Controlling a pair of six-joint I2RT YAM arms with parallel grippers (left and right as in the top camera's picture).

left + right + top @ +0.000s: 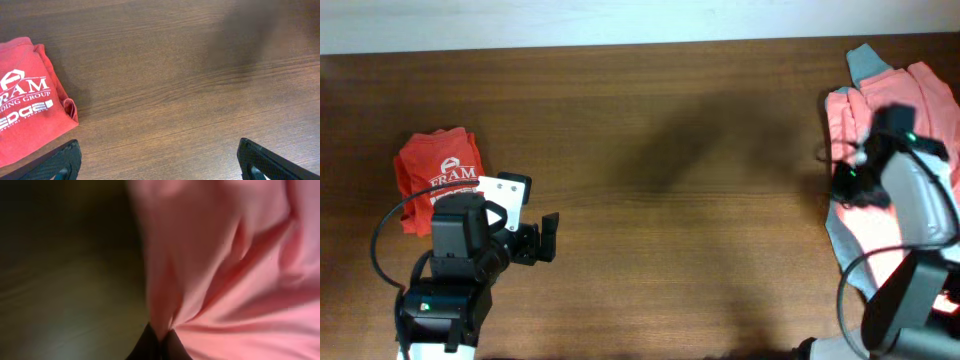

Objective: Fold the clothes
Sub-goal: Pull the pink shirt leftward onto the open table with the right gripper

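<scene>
- Lying bunched at the right end of the table (670, 150) is the salmon-pink top (848, 115), with a pale grey-blue garment (863, 62) showing at its edges.
- Right gripper (161, 341) — jaws pinched together on a fold of the top.
- Left gripper (160, 159) — jaws spread wide, holding nothing, above bare wood beside a red printed shirt (438, 172).

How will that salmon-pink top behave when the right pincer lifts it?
Probably floppy: the salmon-pink top gathers into soft folds where the right pincer pinches it. It looks thin, so likely light, draping rather than holding shape. It may tug the grey garment heaped with it.
</scene>
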